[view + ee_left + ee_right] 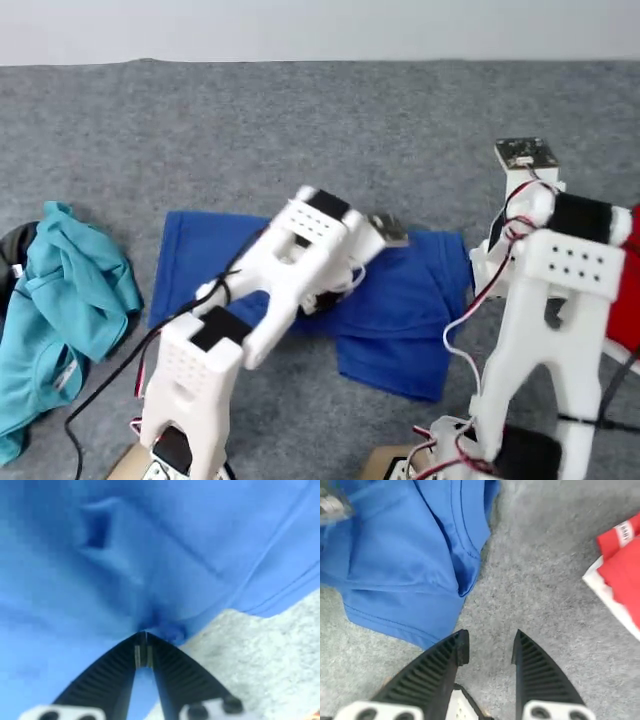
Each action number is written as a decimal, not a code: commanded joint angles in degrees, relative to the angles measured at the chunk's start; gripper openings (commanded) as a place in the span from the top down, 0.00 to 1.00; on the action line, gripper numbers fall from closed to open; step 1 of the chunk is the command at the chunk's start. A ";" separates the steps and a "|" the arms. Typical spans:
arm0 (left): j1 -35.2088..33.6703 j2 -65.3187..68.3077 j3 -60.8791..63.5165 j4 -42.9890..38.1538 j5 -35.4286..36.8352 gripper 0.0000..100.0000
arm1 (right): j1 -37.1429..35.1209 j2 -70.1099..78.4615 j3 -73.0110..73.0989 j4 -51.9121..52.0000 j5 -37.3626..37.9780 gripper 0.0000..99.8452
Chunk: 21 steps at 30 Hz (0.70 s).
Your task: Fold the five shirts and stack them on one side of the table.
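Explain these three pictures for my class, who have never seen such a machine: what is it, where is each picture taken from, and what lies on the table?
These are two white robot arms, each ending in a two-fingered gripper. One picture looks down from a fixed camera over the grey table; the other two come from cameras on the arms' wrists. On the table lie a blue shirt in the middle, a teal shirt at one side and a red shirt at the other. The left gripper is shut, pinching the blue shirt's fabric. The right gripper is open above bare table, holding nothing.
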 commanded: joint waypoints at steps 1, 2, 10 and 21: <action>-3.25 -5.98 -5.23 2.29 0.18 0.99 | 0.75 -7.60 -3.08 2.33 0.62 0.85; -3.60 -6.59 -6.02 2.46 0.18 0.99 | 0.75 -9.54 -3.08 2.33 0.62 0.85; 1.76 -9.85 -7.34 4.22 0.62 0.99 | 0.84 -26.68 -3.08 2.33 0.62 0.85; 17.41 -9.67 -7.25 4.31 0.62 0.96 | 15.87 -40.48 -3.08 2.15 0.62 0.84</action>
